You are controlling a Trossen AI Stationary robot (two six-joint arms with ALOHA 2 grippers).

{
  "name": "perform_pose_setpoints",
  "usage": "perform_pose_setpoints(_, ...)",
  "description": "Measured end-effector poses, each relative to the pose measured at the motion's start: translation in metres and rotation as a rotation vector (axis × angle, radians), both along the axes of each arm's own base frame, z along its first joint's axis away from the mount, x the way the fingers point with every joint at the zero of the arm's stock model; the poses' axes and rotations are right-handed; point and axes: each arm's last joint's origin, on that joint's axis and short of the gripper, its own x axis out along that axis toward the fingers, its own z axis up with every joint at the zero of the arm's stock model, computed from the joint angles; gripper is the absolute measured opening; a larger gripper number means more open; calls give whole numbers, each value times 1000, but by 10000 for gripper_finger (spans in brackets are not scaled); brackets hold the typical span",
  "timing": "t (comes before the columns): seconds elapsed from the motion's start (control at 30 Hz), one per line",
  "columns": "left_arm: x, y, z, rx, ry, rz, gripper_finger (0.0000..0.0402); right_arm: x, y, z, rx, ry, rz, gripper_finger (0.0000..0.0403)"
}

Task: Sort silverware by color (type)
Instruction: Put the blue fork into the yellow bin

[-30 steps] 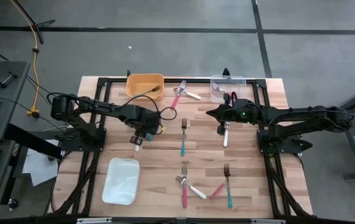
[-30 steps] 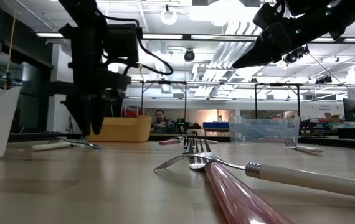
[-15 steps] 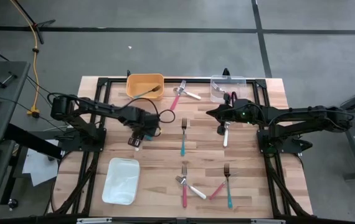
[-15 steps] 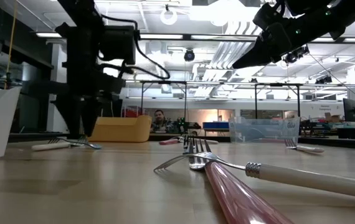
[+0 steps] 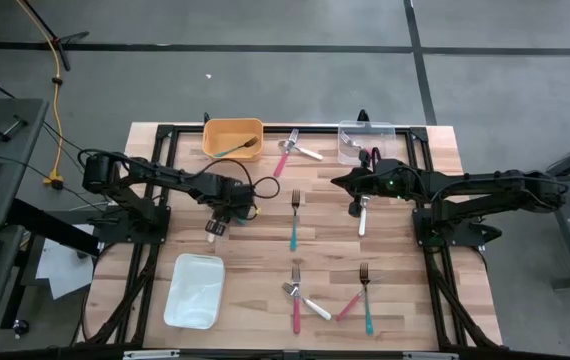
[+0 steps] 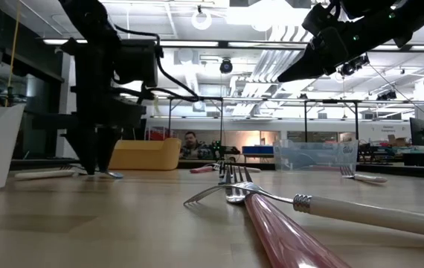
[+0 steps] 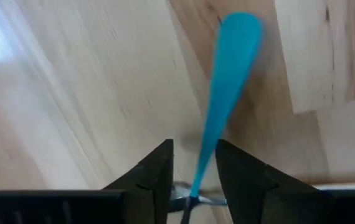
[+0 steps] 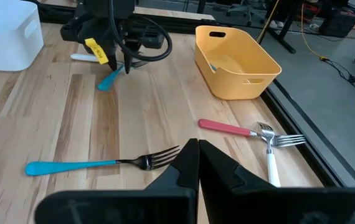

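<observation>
Take the yellow bin (image 5: 232,136) at the far edge of the tabletop (image 5: 265,260) as your landmark. Your left end effector (image 5: 216,226) hangs toward the near side of that bin, low over the wood, its fingers (image 7: 159,171) a little apart with a teal-handled fork (image 7: 224,93) between them; you cannot tell whether the pads are actually pressing the handle. In the right wrist view that fork (image 8: 110,80) slants with its handle tip on the wood. A white-handled fork (image 8: 83,56) lies just beyond that end effector, and a yellow tag (image 8: 98,50) hangs on its cable, any writing on it too small to read.

Your right end effector (image 5: 338,182) waits well to the right of the yellow bin, near the clear bin (image 5: 366,141), fingers (image 8: 190,163) pressed together and holding nothing.

Inside the yellow bin lies one teal fork (image 5: 235,148). Just right of it, a pink fork (image 5: 285,152) and a white fork (image 5: 305,152) cross. Nearer you, a teal fork (image 5: 293,220) lies alone, and a mixed cluster (image 5: 330,296) sits farthest from the bin. A white bin (image 5: 196,290) stands at the near left.
</observation>
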Motion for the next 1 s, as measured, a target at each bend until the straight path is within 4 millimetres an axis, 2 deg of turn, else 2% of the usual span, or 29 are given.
perform_pose_setpoints(0.5,4,-1,-13,-19,76,-45,21,0,0,0,2,0,3,0)
perform_pose_setpoints(0.63,13,0,-1,2,72,-36,9,0,0,0,0,0,3,0)
perform_pose_setpoints(0.77,27,3,21,31,24,-8,10,0,0,0,1,0,2,0)
perform_pose_setpoints(1.0,38,-8,55,9,22,97,10,0,0,-1,-1,10,4,0)
